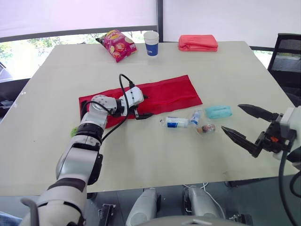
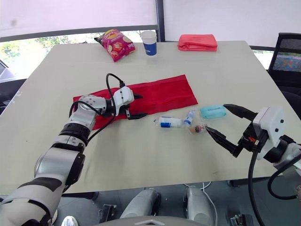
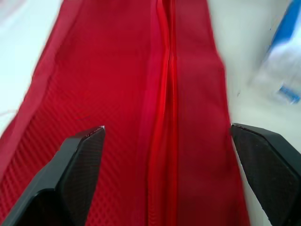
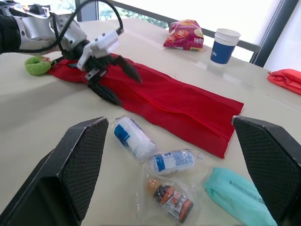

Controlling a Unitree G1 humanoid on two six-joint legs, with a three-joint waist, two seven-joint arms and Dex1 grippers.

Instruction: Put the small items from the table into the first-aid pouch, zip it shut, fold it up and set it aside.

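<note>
The red first-aid pouch (image 1: 162, 94) lies unfolded flat across the middle of the table, its zipper (image 3: 164, 117) running along its length. My left gripper (image 1: 146, 106) hovers open over the pouch's left half, one finger on each side of the zipper line. Just in front of the pouch lie a white bandage roll packet (image 1: 176, 122), a small blue-and-white packet (image 1: 195, 116), a little brown bottle in a bag (image 1: 206, 128) and a teal packet (image 1: 218, 111). My right gripper (image 1: 231, 117) stands open to the right of these items, holding nothing.
At the far edge sit a crisp bag (image 1: 117, 44), a blue-and-white paper cup (image 1: 151, 43) and a folded red bundle (image 1: 198, 43). A small green object (image 4: 37, 65) lies by the pouch's left end. A black chair (image 1: 287, 61) stands at the right.
</note>
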